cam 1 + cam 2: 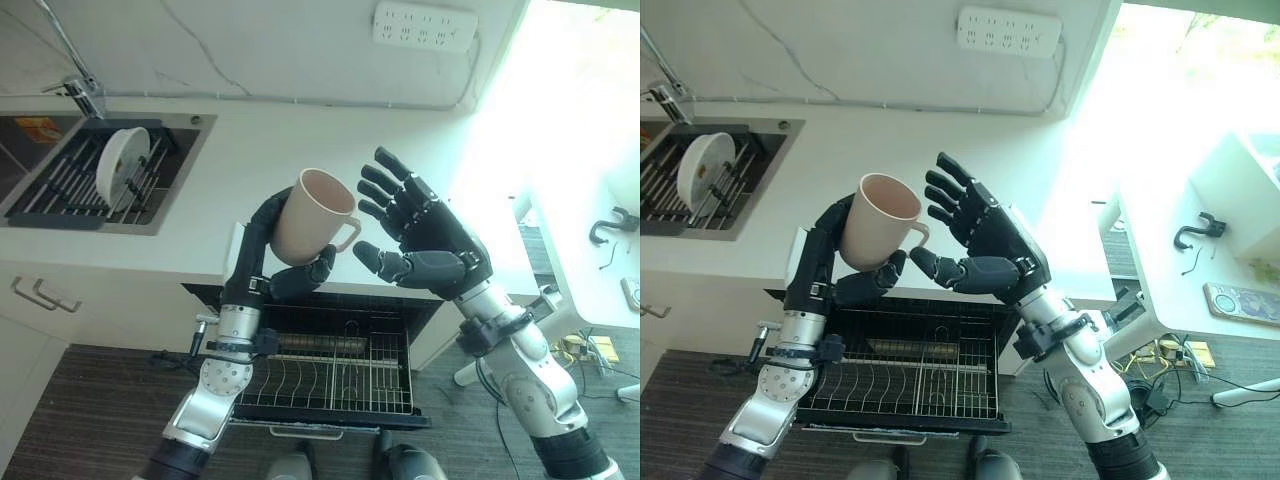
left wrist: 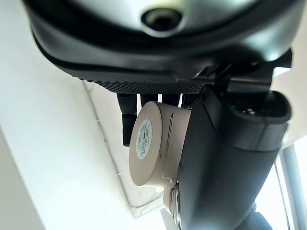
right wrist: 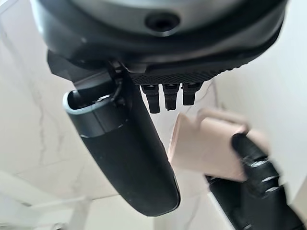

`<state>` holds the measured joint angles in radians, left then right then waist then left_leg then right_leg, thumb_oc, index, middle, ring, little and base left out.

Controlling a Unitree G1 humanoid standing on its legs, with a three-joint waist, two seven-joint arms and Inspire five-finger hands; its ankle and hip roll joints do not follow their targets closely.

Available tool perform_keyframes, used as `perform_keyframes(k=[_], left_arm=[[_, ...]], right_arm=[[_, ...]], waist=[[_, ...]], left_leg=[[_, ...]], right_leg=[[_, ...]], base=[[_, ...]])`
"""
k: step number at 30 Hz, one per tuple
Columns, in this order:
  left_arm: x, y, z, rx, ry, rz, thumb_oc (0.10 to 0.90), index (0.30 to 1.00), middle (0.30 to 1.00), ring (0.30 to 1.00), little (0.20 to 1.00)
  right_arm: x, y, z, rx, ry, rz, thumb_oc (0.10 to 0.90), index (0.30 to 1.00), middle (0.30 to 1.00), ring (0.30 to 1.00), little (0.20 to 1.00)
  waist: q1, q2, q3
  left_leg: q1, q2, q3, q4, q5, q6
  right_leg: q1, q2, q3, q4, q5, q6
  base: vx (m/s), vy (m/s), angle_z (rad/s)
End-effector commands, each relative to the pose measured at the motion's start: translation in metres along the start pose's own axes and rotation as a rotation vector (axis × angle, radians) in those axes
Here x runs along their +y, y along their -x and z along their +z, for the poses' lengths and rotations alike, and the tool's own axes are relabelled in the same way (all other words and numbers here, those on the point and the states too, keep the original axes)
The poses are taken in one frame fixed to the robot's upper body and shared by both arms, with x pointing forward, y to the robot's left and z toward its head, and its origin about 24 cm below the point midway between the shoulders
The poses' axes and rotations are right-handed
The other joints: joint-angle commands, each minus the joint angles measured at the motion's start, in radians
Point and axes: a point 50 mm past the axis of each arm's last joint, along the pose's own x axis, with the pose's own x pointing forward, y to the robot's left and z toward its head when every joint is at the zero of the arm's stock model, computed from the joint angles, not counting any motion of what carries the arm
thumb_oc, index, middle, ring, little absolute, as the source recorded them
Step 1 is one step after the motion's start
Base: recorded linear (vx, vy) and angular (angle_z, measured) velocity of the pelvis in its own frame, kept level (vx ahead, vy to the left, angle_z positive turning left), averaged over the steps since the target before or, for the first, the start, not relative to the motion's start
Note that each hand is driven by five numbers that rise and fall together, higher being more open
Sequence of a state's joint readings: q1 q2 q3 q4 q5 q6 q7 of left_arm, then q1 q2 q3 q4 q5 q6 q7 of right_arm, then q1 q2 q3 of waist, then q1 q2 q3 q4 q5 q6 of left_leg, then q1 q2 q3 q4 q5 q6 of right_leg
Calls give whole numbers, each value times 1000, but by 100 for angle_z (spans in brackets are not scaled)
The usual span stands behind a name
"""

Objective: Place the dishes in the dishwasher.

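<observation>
A beige mug [image 1: 312, 215] with a handle on its right side is held up above the white counter, tilted with its mouth up and away. My left hand [image 1: 285, 270] is shut on it, fingers round its back and thumb on its near side; the left wrist view shows the mug's base [image 2: 151, 143] between them. My right hand [image 1: 425, 240] is open just right of the mug, fingers spread, thumb reaching toward the handle, apart from it. Below, the open dishwasher's wire rack [image 1: 330, 375] is pulled out. A white plate [image 1: 122, 163] stands in the sink rack.
A steel sink [image 1: 175, 175] with a dark drying rack [image 1: 60, 185] is set in the counter at the left, a faucet [image 1: 85, 95] behind it. A wall power strip [image 1: 424, 25] is above. White furniture and floor clutter lie at the right.
</observation>
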<state>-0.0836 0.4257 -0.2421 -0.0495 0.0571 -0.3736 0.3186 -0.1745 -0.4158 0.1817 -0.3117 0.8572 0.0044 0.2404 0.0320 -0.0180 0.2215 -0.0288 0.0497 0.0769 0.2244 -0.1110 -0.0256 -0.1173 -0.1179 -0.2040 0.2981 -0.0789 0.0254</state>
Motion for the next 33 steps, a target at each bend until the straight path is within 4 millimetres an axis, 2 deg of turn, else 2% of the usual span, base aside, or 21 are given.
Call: perform_keyframes(k=[1,7,10,18,26,33], left_arm=[[0,-14,39,-286,-6,-3,400,300,300,300,300],[-9,-13,39,-306,-19,-54,400,300,300,300,300],[-13,-13,40,-322,-18,-55,400,300,300,300,300],[-12,-13,49,-374,-12,-18,400,300,300,300,300],[-11,-13,50,-375,0,30,400,300,300,300,300],[-10,-12,52,-379,2,45,400,300,300,300,300]], right_arm=[[16,-10,15,-146,-162,87,800,900,900,900,900],[19,-14,11,-147,-204,79,800,900,900,900,900],[17,-16,9,-144,-149,44,800,900,900,900,900],[9,-14,12,-143,-32,-28,800,900,900,900,900],[4,-13,17,-201,-65,-94,800,900,900,900,900],[3,-11,13,-173,-62,-101,800,900,900,900,900]], waist=[[11,-15,-114],[12,-15,-119],[11,-12,-122],[11,-10,-123],[10,-7,-126],[8,-6,-126]], left_leg=[[-22,16,15,76,-154,-8],[-13,12,13,76,-159,-7],[-9,12,15,76,-160,-7],[-2,12,13,76,-162,-8],[2,13,16,76,-165,-8],[4,14,20,76,-168,-6]], right_leg=[[62,-10,-28,2,-127,76],[73,-10,-31,2,-130,76],[77,-12,-32,2,-132,76],[87,-13,-36,2,-137,74],[93,-13,-39,2,-141,72],[95,-14,-38,2,-143,73]], base=[[0,0,0],[0,0,0],[0,0,0],[0,0,0],[0,0,0],[0,0,0]])
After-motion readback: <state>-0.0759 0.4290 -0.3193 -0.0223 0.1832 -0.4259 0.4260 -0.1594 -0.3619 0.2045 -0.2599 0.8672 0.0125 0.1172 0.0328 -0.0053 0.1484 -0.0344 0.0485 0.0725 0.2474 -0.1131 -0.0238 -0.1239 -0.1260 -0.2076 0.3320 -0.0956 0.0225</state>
